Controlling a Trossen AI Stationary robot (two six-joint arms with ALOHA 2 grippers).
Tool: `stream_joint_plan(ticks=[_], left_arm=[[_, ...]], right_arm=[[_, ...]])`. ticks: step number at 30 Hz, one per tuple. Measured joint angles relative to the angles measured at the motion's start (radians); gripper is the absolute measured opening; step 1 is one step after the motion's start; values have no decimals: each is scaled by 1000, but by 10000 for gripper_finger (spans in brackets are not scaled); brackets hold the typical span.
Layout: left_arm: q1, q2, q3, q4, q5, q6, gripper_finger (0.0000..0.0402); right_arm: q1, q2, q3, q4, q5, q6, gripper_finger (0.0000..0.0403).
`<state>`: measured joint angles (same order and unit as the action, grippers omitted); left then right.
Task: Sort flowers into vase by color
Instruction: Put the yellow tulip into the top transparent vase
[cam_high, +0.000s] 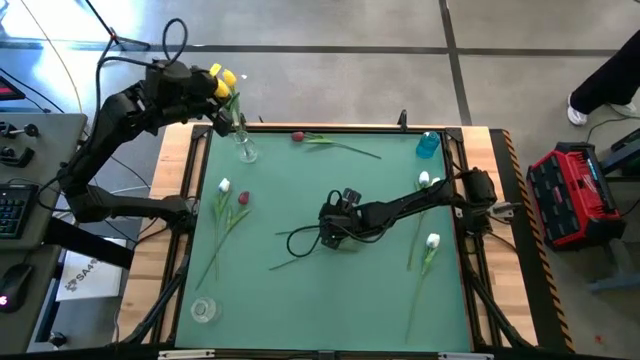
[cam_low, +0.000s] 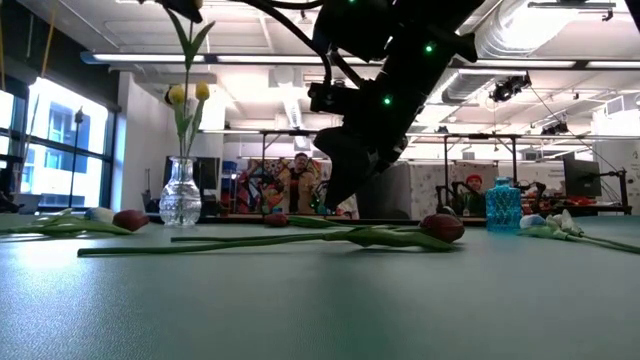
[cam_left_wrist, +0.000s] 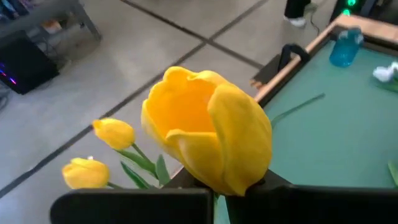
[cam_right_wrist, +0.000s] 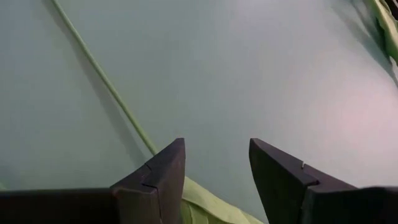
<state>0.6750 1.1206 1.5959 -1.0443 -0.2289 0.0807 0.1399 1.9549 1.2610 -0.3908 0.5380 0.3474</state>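
Note:
My left gripper is above the clear vase at the table's far left corner, shut on a yellow tulip. Two more yellow tulips stand in that vase. My right gripper is open, low over the table's middle. Its fingers stand on either side of a green stem and leaf lying on the mat. A dark red tulip lies nearby. Other red and white tulips lie flat on the mat. My left gripper pinches the yellow tulip's stem between its two fingers, just under the head. The head stands clear above the fingers. The stem runs down from the gripper into the clear vase's mouth, nearly upright.
A blue vase stands at the far right of the mat, and a second clear vase at the near left. A white and a red tulip lie on the left, three white ones on the right. A wooden rim borders the table.

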Motion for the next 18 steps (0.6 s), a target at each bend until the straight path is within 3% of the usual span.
stream_joint_plan(ticks=[8,18], left_arm=[[25,49,-37,-49,2,-58,0],[151,5,-311,163,12,-102,16]], right_arm=[[-5,0,0,0,-30,12,167],[27,0,0,-11,-23,50,167]])
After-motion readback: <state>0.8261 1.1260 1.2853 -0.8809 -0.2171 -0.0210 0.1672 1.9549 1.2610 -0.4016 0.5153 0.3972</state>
